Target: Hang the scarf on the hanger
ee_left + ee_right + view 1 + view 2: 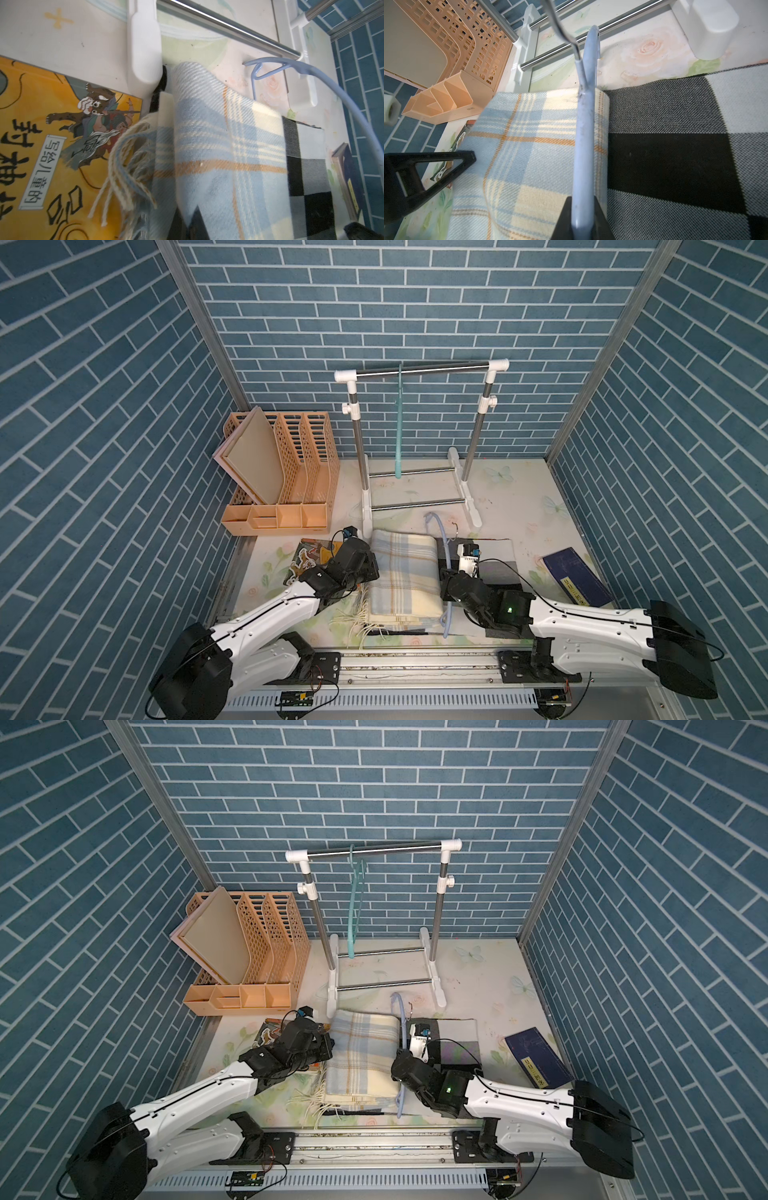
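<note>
Right fingers (562,224) are clamping narrowly on the pale-blue hanger (583,145), standing it edgewise along the folded plaid scarf (405,576) lying on the bench (519,497) before the garment rack (419,369) — left fingers (425,156), closed, are apparently pinching its fringed side, probably to thread it through.

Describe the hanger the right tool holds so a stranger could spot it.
Find the white clothes rack at the back; a folded plaid scarf lies before its base. Held on edge between that and a black checked scarf is the pale blue hanger, pinched by the right tool. The teal hanger hangs from the rack's rail.
</note>
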